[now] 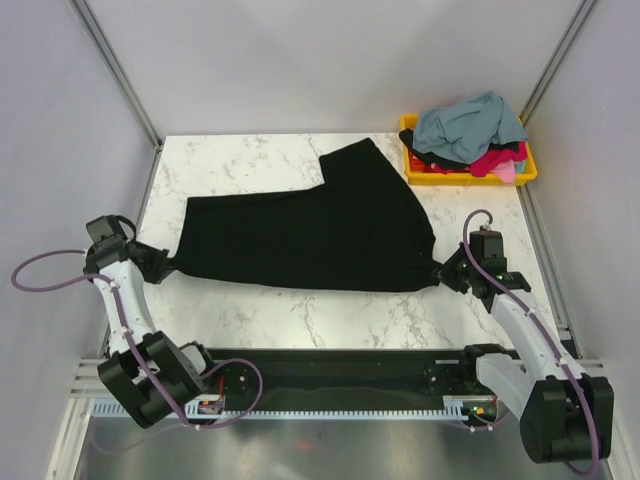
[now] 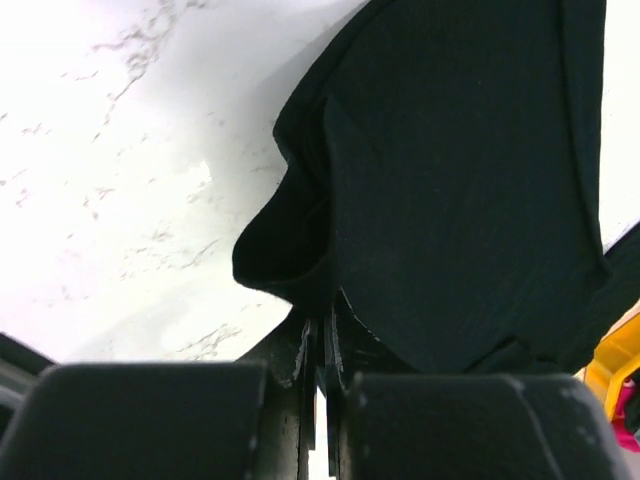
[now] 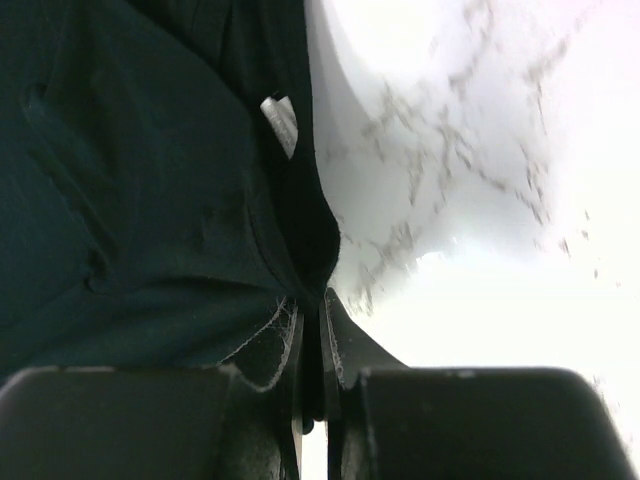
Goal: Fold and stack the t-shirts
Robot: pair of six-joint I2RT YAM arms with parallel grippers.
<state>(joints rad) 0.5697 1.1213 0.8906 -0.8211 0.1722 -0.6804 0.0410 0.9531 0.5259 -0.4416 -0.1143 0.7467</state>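
My left end effector (image 1: pixel 172 265) is clenched on the near left corner of the black t-shirt (image 1: pixel 310 235). The wrist view shows cloth bunched between the closed fingers. My right end effector (image 1: pixel 445 270) is grasping the shirt's near right corner, with fabric pinched between jaws that are almost together. A small white label (image 3: pixel 283 122) shows on the cloth just beyond that grip. The shirt lies spread across the middle of the marble table (image 1: pixel 250 160), with one section angled toward the far side. At the far right corner, a yellow bin (image 1: pixel 450 180) holds a heap: grey-blue t-shirt (image 1: pixel 465 125) on top, magenta-red t-shirt (image 1: pixel 490 160) and pink t-shirt (image 1: pixel 505 175) beneath.
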